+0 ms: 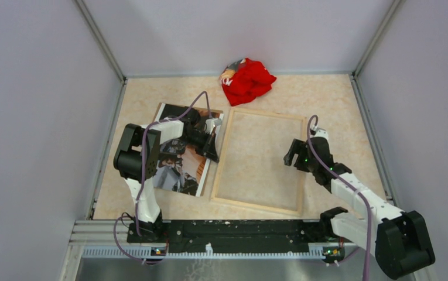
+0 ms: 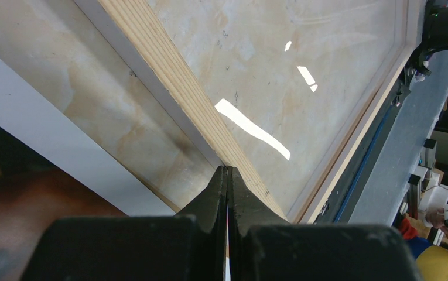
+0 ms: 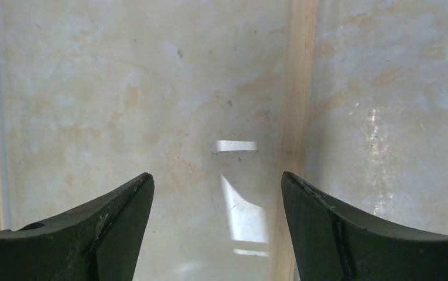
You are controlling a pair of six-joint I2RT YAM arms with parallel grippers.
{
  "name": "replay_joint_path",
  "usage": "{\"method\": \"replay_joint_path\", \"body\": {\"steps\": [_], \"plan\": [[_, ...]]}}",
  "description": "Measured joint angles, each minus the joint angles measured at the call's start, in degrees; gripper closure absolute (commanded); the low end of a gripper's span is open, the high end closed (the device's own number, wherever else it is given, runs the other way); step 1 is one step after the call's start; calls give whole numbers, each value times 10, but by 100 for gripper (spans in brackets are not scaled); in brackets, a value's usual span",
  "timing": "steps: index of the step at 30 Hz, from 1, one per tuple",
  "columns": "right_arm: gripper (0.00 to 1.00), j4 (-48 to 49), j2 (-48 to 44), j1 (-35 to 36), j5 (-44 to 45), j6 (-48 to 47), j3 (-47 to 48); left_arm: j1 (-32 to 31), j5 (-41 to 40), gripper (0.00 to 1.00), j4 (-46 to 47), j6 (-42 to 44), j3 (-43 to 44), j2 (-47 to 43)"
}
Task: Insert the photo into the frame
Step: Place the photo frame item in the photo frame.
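The photo (image 1: 181,153) lies picture side up on the table, left of the frame (image 1: 260,206). The frame lies flat, pale wood rails up, with the table showing through its pane. My left gripper (image 1: 213,147) is shut, its tips at the photo's right edge beside the frame's left rail. In the left wrist view the closed fingertips (image 2: 228,171) sit over that wooden rail (image 2: 168,70), with the photo's white border (image 2: 45,146) off to their left; nothing shows pinched between them. My right gripper (image 1: 294,153) hangs open over the frame's right rail (image 3: 298,88), nothing between its fingers (image 3: 216,175).
A crumpled red cloth (image 1: 248,81) lies at the back of the table, just beyond the frame's far edge. Grey walls close in the left, right and back sides. The metal mounting rail (image 1: 233,231) runs along the near edge.
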Motion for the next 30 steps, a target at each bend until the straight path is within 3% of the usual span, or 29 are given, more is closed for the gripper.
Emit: {"method": "replay_joint_path", "body": {"steps": [13, 30], "plan": [[26, -50, 34, 1, 47, -4, 71, 0, 0, 100, 0, 1, 0, 0], [31, -58, 55, 0, 40, 24, 39, 2, 4, 100, 0, 2, -1, 0]]}}
